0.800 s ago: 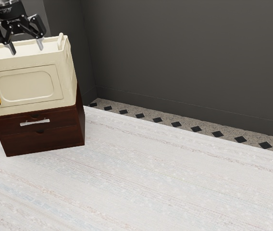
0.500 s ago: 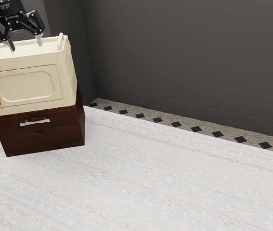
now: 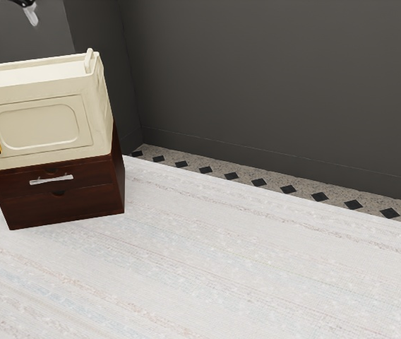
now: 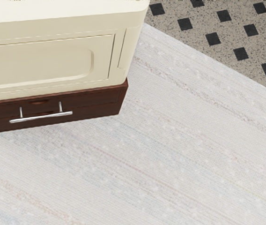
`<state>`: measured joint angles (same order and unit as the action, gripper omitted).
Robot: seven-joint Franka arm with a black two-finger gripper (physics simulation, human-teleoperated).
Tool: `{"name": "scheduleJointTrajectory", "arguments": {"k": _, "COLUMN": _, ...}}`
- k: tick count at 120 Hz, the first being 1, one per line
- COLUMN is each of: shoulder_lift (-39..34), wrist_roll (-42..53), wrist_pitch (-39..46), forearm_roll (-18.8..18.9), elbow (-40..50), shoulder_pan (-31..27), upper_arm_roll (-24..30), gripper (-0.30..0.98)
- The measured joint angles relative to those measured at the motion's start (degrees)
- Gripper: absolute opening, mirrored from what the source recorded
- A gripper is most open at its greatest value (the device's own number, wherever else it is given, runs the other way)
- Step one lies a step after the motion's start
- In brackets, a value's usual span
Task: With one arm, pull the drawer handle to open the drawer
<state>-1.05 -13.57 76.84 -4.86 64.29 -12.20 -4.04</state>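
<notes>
Nearest, see the white cloth [image 3: 186,268] in front of the dark cabinet [image 3: 91,203], giving room for the outward slide; judge the step in hand as approach only, with no grasp made; on the cabinet's front, find the handle [image 3: 51,181], fixed on the upper drawer [image 3: 94,178], closed flush; read the long axis as level, running from side to side along the cabinet's front, and the bar [image 4: 40,116] as held off this front on two short posts [image 4: 60,107], pointing outward over the cloth; for the next move, bring the gripper [image 3: 11,28] down before the cabinet, align it to close across the bar from above and below, and only afterwards pull straight outward; on top of the cabinet, note the cream box [image 3: 38,126], perhaps easy to knock during the descent, so better to pass around it with care; well above the cabinet, notice the jaws standing wide, with nothing between; behind the cabinet, find the patterned floor [image 3: 239,169], then the dark wall [image 3: 271,85].
</notes>
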Motion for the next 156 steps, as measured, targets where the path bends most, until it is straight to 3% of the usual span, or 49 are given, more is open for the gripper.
{"name": "scheduleJointTrajectory", "arguments": {"k": 72, "shoulder_lift": -1.47, "wrist_roll": 0.05, "wrist_pitch": 1.67, "forearm_roll": -0.99, "elbow": 1.07, "shoulder_pan": 3.9, "upper_arm_roll": -2.45, "gripper": 0.69}}
{"name": "scheduleJointTrajectory", "arguments": {"k": 81, "shoulder_lift": -9.82, "wrist_roll": -0.03, "wrist_pitch": 1.68, "forearm_roll": 0.85, "elbow": 9.71, "shoulder_pan": 1.11, "upper_arm_roll": 1.98, "gripper": 0.69}}
{"name": "scheduleJointTrajectory", "arguments": {"k": 89, "shoulder_lift": -19.71, "wrist_roll": -0.08, "wrist_pitch": 3.9, "forearm_roll": 1.58, "elbow": 24.27, "shoulder_pan": 1.29, "upper_arm_roll": 5.3, "gripper": 0.69}}
{"name": "scheduleJointTrajectory", "arguments": {"k": 103, "shoulder_lift": -29.43, "wrist_roll": -0.17, "wrist_pitch": 9.3, "forearm_roll": -0.62, "elbow": 44.86, "shoulder_pan": 4.87, "upper_arm_roll": 6.19, "gripper": 0.69}}
{"name": "scheduleJointTrajectory", "arguments": {"k": 118, "shoulder_lift": -36.78, "wrist_roll": -0.49, "wrist_pitch": 13.58, "forearm_roll": 1.04, "elbow": 59.37, "shoulder_pan": 16.9, "upper_arm_roll": -2.61, "gripper": 0.69}}
{"name": "scheduleJointTrajectory", "arguments": {"k": 129, "shoulder_lift": -42.04, "wrist_roll": -1.08, "wrist_pitch": 14.24, "forearm_roll": 3.3, "elbow": 67.74, "shoulder_pan": 21.72, "upper_arm_roll": -6.4, "gripper": 0.69}}
{"name": "scheduleJointTrajectory", "arguments": {"k": 156, "shoulder_lift": -45.85, "wrist_roll": 5.39, "wrist_pitch": 17.1, "forearm_roll": 10.47, "elbow": 73.2, "shoulder_pan": 23.45, "upper_arm_roll": -10.85, "gripper": 0.69}}
